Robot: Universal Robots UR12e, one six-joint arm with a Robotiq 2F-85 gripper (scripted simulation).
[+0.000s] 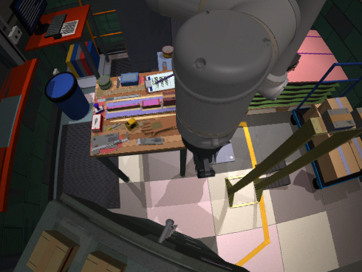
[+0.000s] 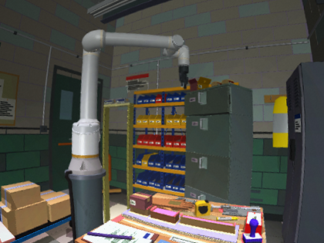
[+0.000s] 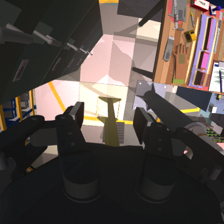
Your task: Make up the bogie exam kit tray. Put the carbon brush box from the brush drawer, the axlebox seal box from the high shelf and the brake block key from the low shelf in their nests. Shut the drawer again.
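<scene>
High at the top edge of the grey drawer cabinet (image 2: 219, 144), my gripper (image 2: 184, 83) hangs open with nothing between its fingers (image 3: 108, 116). It points down at the floor beside the cabinet. Two small boxes, one dark red (image 2: 193, 83) and one tan (image 2: 204, 81), stand on the cabinet top just right of the gripper. The lilac kit tray (image 1: 138, 105) lies on the workbench (image 1: 136, 118) far below, with one dark red box in an end nest. The cabinet's drawers (image 2: 199, 126) look shut from the second side camera.
The cabinet's front edge and its drawer handles (image 3: 39, 35) are close on my left in the wrist camera. An olive frame (image 1: 288, 155) stands below. The rack of bins (image 2: 158, 139) is behind. A cart of cartons (image 1: 336, 140) stands to the right.
</scene>
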